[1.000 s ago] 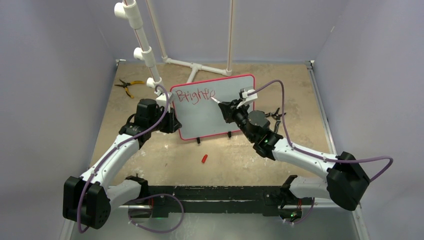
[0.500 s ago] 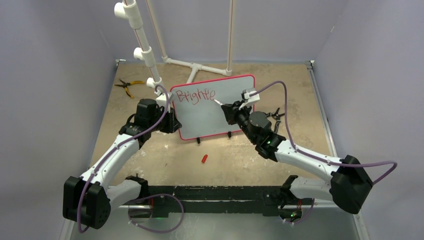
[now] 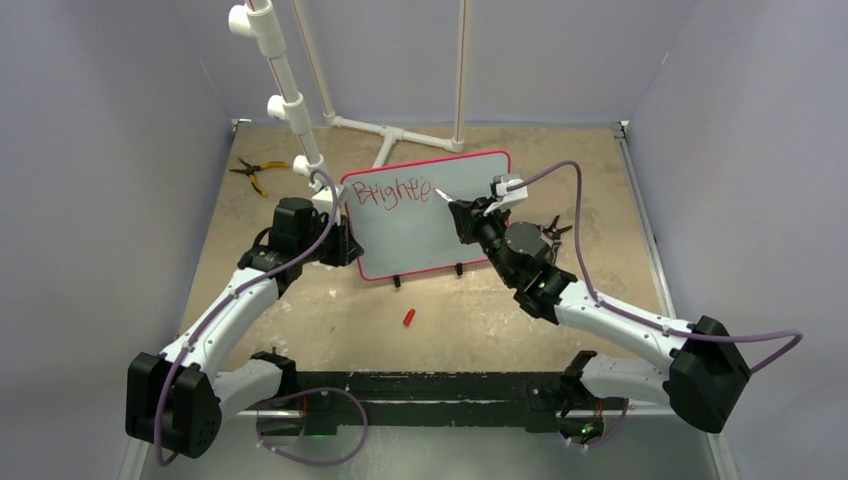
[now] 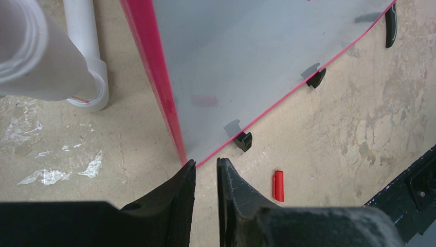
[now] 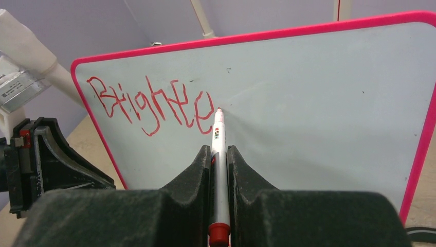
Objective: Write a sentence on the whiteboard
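Pliers lie on the sandy tabletop (image 3: 600, 180) right of the whiteboard (image 3: 430, 240), which stands mid-table between two bent arms. Left gripper (image 4: 205, 163), fingers a sliver apart, meets its near-left corner; whether it grips is unclear. Right gripper (image 5: 218, 149) pinches a marker (image 5: 219, 128), whose tip touches the board just past the sentence (image 5: 154, 105).

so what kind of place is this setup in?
Looks like a lab robot test cell, not a real workspace: plain lavender walls box in a worn tabletop, a white PVC pipe frame stands at the back, and two arms are bolted at the near edge, working on a small whiteboard.
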`<state>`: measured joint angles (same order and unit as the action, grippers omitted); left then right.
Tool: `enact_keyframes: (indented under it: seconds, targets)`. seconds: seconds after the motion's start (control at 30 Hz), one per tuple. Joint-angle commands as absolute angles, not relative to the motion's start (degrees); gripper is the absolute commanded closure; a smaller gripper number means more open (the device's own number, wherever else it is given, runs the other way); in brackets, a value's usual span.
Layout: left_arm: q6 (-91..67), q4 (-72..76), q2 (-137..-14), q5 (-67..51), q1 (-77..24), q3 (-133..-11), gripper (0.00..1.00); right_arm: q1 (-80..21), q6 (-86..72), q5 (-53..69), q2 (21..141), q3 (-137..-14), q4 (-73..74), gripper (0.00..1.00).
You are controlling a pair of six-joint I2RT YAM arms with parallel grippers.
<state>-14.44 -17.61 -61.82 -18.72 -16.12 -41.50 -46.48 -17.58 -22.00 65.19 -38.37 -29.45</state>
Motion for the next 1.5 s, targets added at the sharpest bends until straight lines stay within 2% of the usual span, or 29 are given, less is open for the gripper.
enact_keyframes:
  seconds: [0.0,0.67,1.47]
  targets:
    - [-14.56,-15.89,-61.79,-19.00,-15.82,-41.58,0.80,-46.28,-15.61,-23.52,65.68,-41.92,-33.40,1.00]
    - [-14.51,-15.74,-61.96,-19.18,-15.82,-41.63,0.80,-46.23,-15.91,-26.72,65.77,-41.51,-31.99,1.00]
    - [-14.61,-15.73,-61.96,-19.37,-15.82,-41.55,0.80,-46.23,-21.62,-23.99,64.95,-34.82,-29.05,1.00]
